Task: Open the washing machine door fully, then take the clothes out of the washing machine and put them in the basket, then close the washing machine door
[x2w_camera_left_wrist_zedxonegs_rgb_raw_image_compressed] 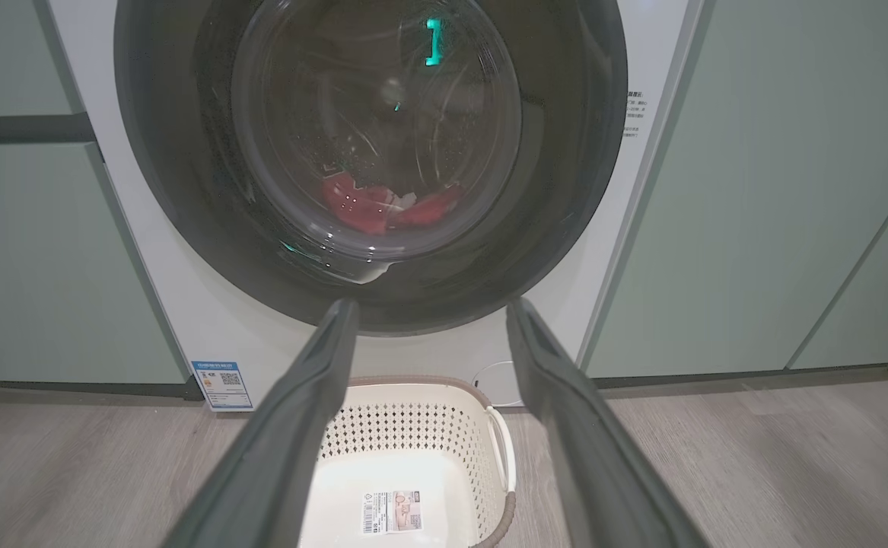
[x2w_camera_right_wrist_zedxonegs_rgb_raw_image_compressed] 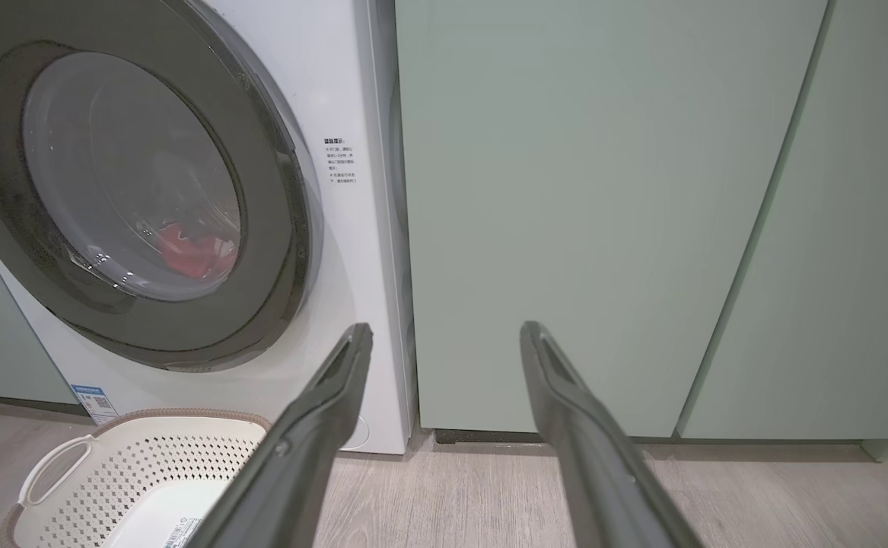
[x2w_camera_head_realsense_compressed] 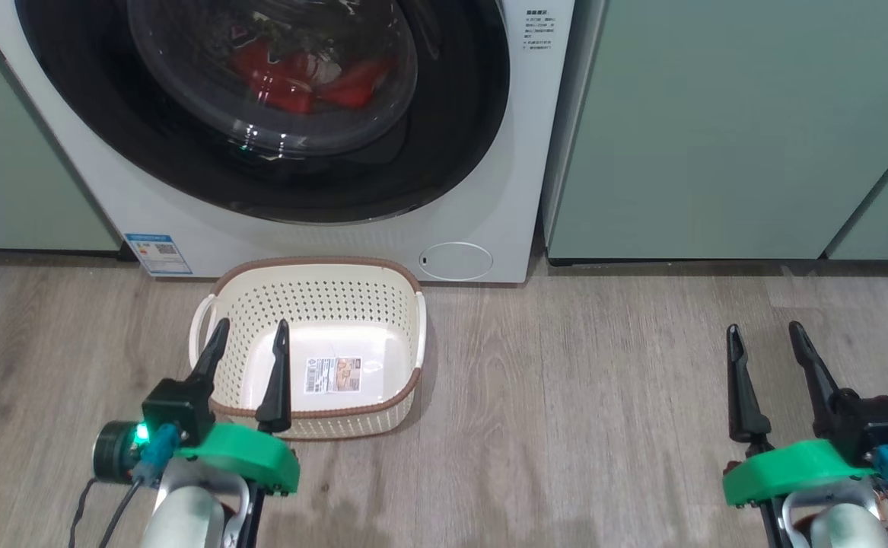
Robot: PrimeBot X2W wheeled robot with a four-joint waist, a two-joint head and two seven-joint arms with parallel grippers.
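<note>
The white washing machine (x2w_camera_head_realsense_compressed: 497,183) fills the upper left of the head view, and its round black-rimmed door (x2w_camera_head_realsense_compressed: 459,129) sits flush against the front. Red clothes (x2w_camera_head_realsense_compressed: 299,80) show through the glass, low in the drum (x2w_camera_left_wrist_zedxonegs_rgb_raw_image_compressed: 383,209) (x2w_camera_right_wrist_zedxonegs_rgb_raw_image_compressed: 192,251). On the floor right before the machine stands the cream basket (x2w_camera_head_realsense_compressed: 314,304) (x2w_camera_left_wrist_zedxonegs_rgb_raw_image_compressed: 413,426) (x2w_camera_right_wrist_zedxonegs_rgb_raw_image_compressed: 139,464), holding nothing but a label. My left gripper (x2w_camera_head_realsense_compressed: 249,335) (x2w_camera_left_wrist_zedxonegs_rgb_raw_image_compressed: 430,312) hovers open over the basket's near left part. Far to the right, my right gripper (x2w_camera_head_realsense_compressed: 765,335) (x2w_camera_right_wrist_zedxonegs_rgb_raw_image_compressed: 447,335) is open above the floor, facing a green cabinet.
Pale green cabinets (x2w_camera_head_realsense_compressed: 733,129) (x2w_camera_head_realsense_compressed: 17,152) flank the machine on both sides. A small round flap (x2w_camera_head_realsense_compressed: 455,260) and a blue sticker (x2w_camera_head_realsense_compressed: 158,253) sit low on the washer's front. Wood-look floor (x2w_camera_head_realsense_compressed: 580,396) stretches between the two grippers.
</note>
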